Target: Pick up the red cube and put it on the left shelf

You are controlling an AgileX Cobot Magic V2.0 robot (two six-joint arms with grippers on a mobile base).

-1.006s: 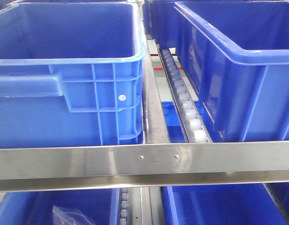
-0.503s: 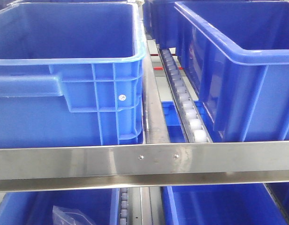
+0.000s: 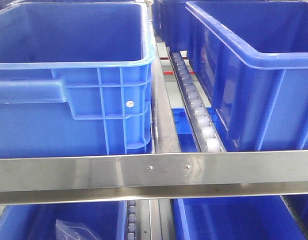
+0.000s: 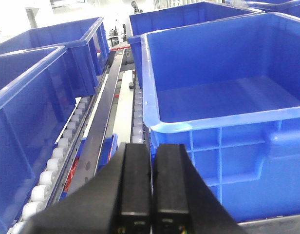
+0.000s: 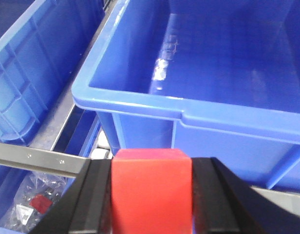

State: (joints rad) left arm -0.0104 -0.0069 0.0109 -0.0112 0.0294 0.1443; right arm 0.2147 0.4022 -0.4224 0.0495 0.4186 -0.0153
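Note:
The red cube point(image 5: 151, 190) is clamped between the black fingers of my right gripper point(image 5: 151, 168), held just in front of a large blue crate point(image 5: 213, 63) and above a steel rail point(image 5: 38, 158). My left gripper point(image 4: 151, 151) is shut and empty, its jaws pressed together, pointing along the rack beside another blue crate point(image 4: 223, 97). The left shelf shows in the front view as a steel tier with a flat riveted front rail point(image 3: 154, 175) and white roller tracks point(image 3: 199, 115). It carries a blue crate at left point(image 3: 69, 75). No gripper shows in the front view.
A second blue crate point(image 3: 254, 65) stands at the right of the tier. Lower crates sit under the rail; one holds a clear plastic bag point(image 5: 33, 202). White rollers point(image 4: 47, 175) and more crates run along the left of the left wrist view.

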